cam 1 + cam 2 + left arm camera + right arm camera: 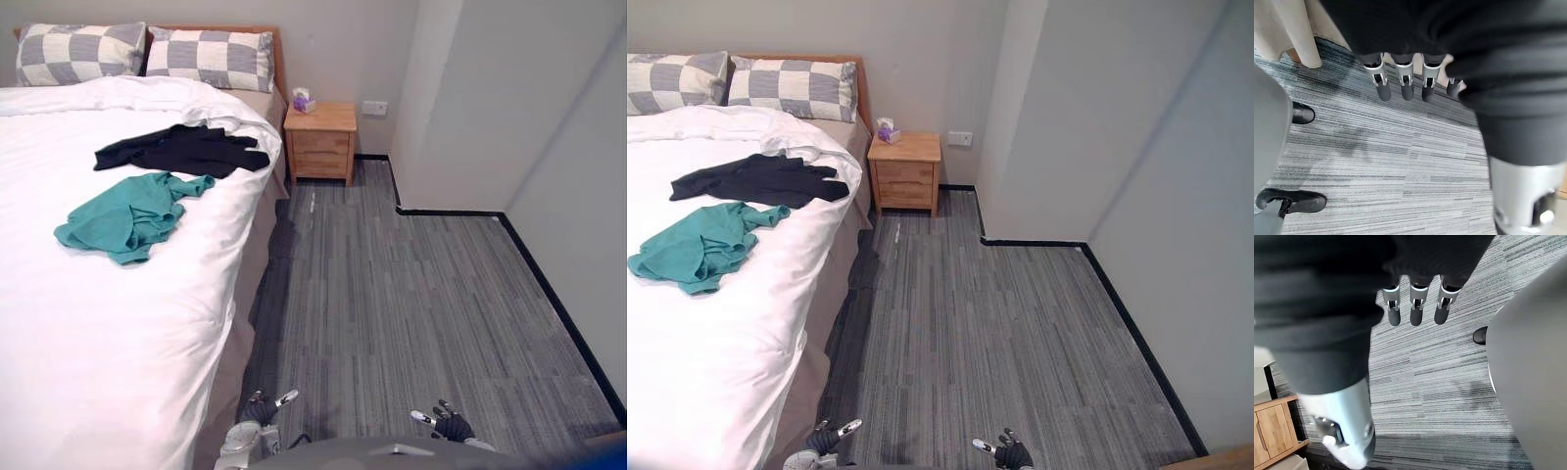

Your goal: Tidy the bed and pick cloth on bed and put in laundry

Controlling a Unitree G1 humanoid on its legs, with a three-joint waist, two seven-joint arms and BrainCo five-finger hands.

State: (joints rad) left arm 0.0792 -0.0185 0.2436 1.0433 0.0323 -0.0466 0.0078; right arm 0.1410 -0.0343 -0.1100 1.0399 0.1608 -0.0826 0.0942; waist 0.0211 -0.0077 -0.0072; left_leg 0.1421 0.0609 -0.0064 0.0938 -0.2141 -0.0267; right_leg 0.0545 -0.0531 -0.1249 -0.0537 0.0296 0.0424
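A teal cloth lies crumpled on the white bed, and a black cloth is spread just beyond it toward the pillows. Both show again in the right eye view: teal cloth, black cloth. My left hand hangs low beside the bed's near corner; its fingers are straight and hold nothing. My right hand hangs low over the carpet, with straight fingers that hold nothing. Both hands are far from the cloths.
Two checked pillows lean at the headboard. A wooden nightstand with a tissue box stands right of the bed. Grey striped carpet runs between the bed and the walls. A wooden cabinet appears in the right wrist view.
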